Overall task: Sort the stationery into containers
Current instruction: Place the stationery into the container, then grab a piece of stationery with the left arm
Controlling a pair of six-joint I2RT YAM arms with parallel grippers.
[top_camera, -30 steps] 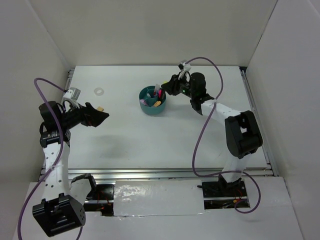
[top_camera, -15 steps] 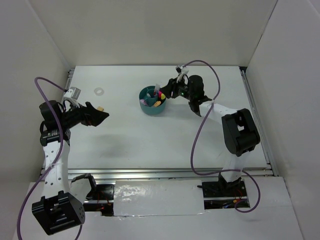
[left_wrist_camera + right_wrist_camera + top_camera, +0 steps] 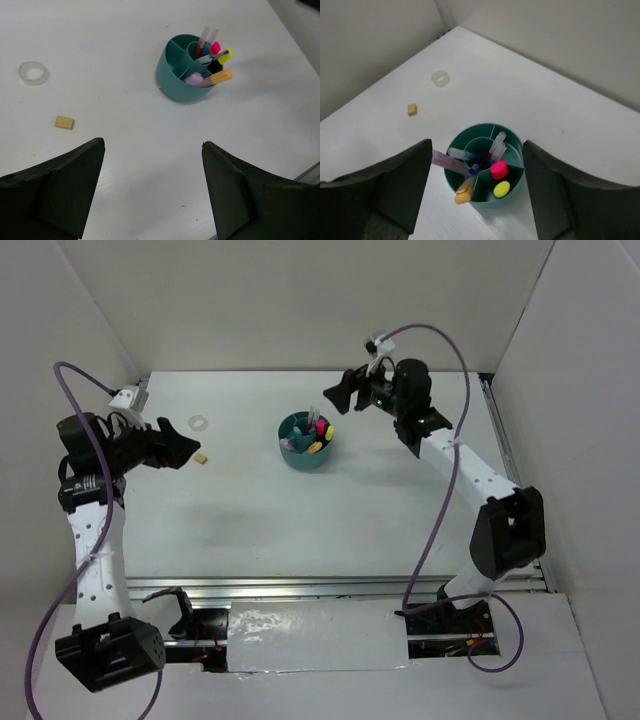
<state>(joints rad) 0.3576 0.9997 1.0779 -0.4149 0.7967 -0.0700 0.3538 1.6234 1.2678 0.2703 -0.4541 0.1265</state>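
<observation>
**Left gripper**: jaws spread wide, nothing between them. It hangs above the table, tilted forward and down.
- The eraser lies flat on the table just ahead of the gripper, on its left side, touching nothing.
- The ring lies flat further ahead on the same side, well apart from the eraser.
- The organizer stands upright ahead and to the right, well apart from both loose items.
- Bare table surrounds the eraser and the ring on all sides. In the overhead view the side wall rises close to the gripper's left.

**Right gripper**: jaws spread wide, holding nothing. It hovers above the organizer, just beyond its rim, and looks down into it without touching it.
- The pens stand at or beside the centre well. Their exact compartment cannot be determined.
- Two highlighters, one with a pink cap and one with a yellow cap, stand upright in the part nearest the gripper.
- The orange stick and the lilac stick lean out over the rim on the gripper's left.
- The compartment farthest from the gripper shows only teal interior.
- Open table borders the organizer all round.
</observation>
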